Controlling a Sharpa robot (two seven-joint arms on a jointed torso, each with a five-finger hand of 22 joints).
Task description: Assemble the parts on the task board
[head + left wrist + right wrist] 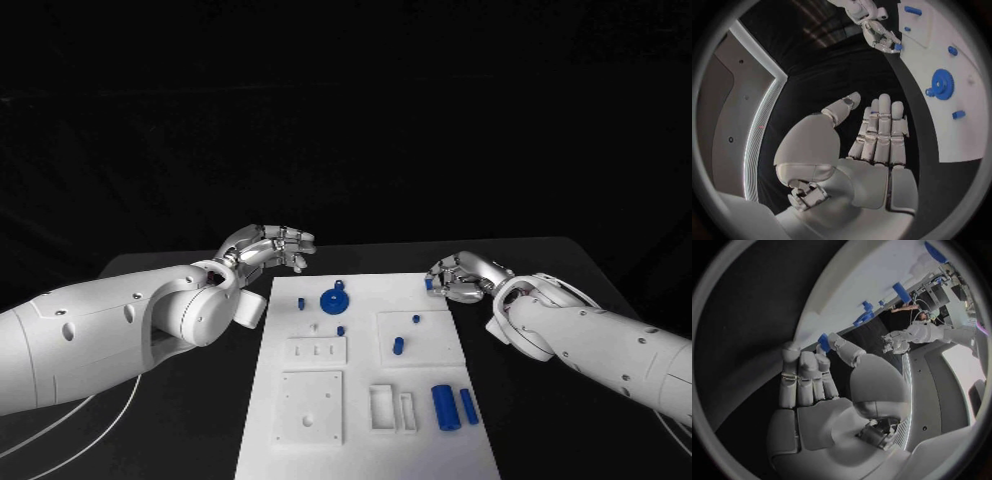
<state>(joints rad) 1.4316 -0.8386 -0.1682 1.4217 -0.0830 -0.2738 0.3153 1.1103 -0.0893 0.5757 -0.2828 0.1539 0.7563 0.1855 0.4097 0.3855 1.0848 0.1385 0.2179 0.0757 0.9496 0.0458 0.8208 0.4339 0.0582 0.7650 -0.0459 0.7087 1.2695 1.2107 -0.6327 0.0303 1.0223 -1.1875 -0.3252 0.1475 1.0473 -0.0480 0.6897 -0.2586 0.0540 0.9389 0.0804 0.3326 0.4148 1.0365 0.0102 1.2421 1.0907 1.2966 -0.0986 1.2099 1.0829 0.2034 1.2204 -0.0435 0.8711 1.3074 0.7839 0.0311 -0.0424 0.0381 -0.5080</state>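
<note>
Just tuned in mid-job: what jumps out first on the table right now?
The white task board stands out on the black table, with a blue gear near its far end and two blue cylinders near its front right. At the board's far right corner the right hand pinches a small blue part; the left hand hovers empty, off the far left corner.

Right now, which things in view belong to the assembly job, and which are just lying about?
Job:
- task board
- blue gear on the board
- two blue cylinders lying near the board's near end
- small blue pegs on the board
- small blue part pinched by the right hand
- left hand, holding nothing

Lying about:
- black table
</note>
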